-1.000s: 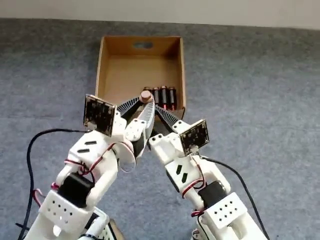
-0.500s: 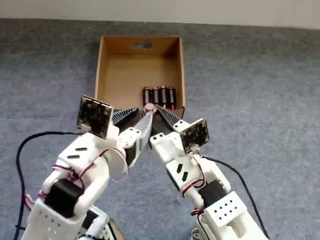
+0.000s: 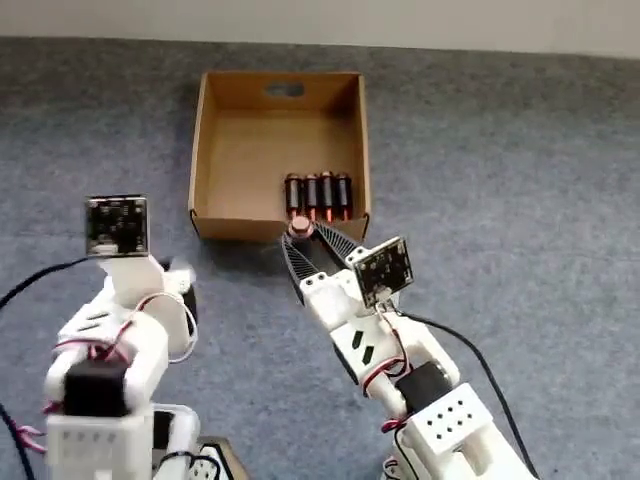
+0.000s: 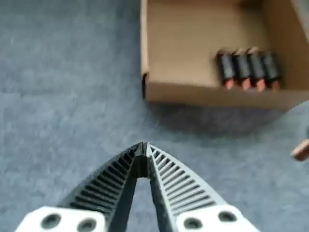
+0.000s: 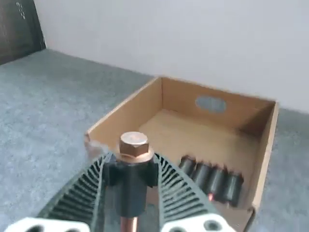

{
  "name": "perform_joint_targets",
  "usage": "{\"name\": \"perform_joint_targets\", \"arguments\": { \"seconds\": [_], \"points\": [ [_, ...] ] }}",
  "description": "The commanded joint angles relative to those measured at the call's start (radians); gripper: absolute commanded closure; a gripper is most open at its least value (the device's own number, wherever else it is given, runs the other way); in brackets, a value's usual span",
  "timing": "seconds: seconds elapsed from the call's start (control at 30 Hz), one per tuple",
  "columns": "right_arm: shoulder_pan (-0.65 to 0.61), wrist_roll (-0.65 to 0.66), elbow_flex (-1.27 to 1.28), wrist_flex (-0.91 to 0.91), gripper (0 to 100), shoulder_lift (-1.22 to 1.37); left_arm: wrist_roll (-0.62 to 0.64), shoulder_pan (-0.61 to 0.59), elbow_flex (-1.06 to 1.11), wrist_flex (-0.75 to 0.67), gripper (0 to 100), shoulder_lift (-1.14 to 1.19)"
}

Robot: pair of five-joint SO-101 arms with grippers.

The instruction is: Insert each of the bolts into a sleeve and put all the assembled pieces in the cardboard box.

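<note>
My right gripper (image 5: 129, 182) is shut on an assembled piece (image 5: 131, 169): a black sleeve with a copper bolt through it, head up. In the high view that right gripper (image 3: 302, 247) holds the piece (image 3: 299, 229) just outside the near wall of the cardboard box (image 3: 208, 150). Several assembled pieces (image 3: 318, 196) lie side by side inside the box against its near wall, also seen as the row of pieces (image 4: 246, 70) in the left wrist view. My left gripper (image 4: 143, 151) is shut and empty over the carpet, short of the box (image 4: 164, 92).
Grey carpet (image 3: 520, 180) covers the table around the box. The left arm's body (image 3: 115, 330) stands at the near left, the right arm's body (image 3: 410, 380) at the near right. A pale wall (image 5: 193, 38) rises behind the box.
The left arm has pulled back and to the left, away from the piece and the right gripper. The right gripper keeps holding the assembled piece near the box's front wall.
</note>
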Motion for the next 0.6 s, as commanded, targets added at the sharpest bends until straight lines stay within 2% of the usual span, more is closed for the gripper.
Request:
{"name": "perform_joint_targets", "arguments": {
  "seconds": [0.0, 0.1, 0.17, 0.4, 0.57],
  "points": [
    [0.045, -0.084, -0.206, 0.231, 99.2, -0.010, -0.164, -0.151, 0.211, -0.072, 98, -0.012],
    [0.108, -0.166, -0.404, 0.443, 99.2, -0.010, -0.203, -0.246, 0.335, -0.215, 98, -0.012],
    [0.137, -0.184, -0.510, 0.513, 99.2, -0.010, -0.203, -0.286, 0.398, -0.275, 98, -0.012],
    [0.194, -0.186, -0.636, 0.476, 99.2, -0.001, -0.206, -0.289, 0.478, -0.334, 98, -0.012],
    [0.185, -0.187, -0.684, 0.378, 99.2, 0.203, -0.206, -0.216, 0.512, -0.356, 98, -0.012]
  ]
}}
